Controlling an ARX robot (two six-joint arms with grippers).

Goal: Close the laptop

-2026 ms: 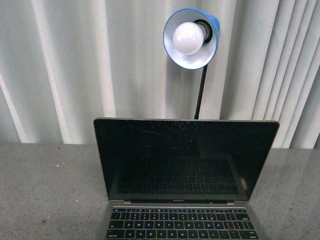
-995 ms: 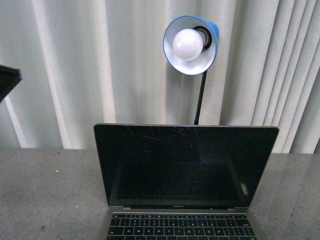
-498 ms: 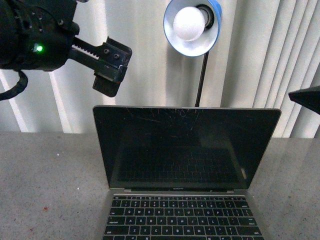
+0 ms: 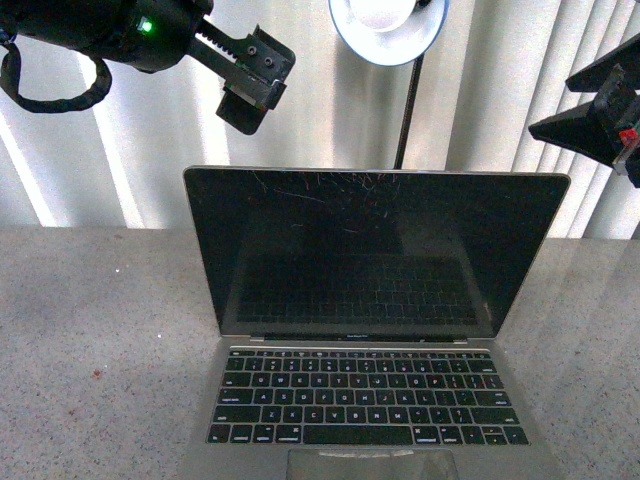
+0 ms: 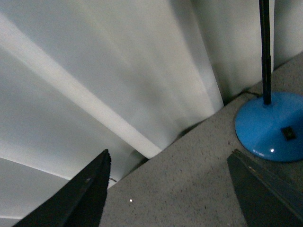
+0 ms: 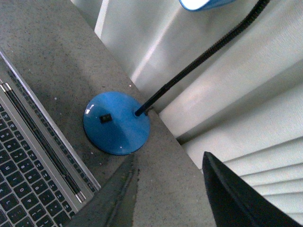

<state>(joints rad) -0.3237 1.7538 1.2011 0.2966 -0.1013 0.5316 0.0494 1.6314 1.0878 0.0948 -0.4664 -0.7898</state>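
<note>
The laptop (image 4: pixel 372 255) stands open on the grey table, its black scratched screen upright and facing me, black keys (image 4: pixel 360 396) in front. My left gripper (image 4: pixel 250 82) hangs open above the screen's upper left corner, apart from it. My right gripper (image 4: pixel 556 108) is open above and beyond the screen's upper right corner, also apart. In the left wrist view the open gripper (image 5: pixel 170 191) frames bare table and the laptop is out of view. In the right wrist view the open gripper (image 6: pixel 173 198) is past the laptop's hinge and keys (image 6: pixel 33 161).
A blue desk lamp (image 4: pixel 388 22) with a white bulb stands behind the laptop; its round blue base shows in the left wrist view (image 5: pixel 271 126) and in the right wrist view (image 6: pixel 116 123). White curtains (image 4: pixel 130 150) close off the table's back edge.
Both arms have come into view and risen: the left gripper moved up and right over the screen's corner, the right gripper came further in from the right. The laptop stays open.
</note>
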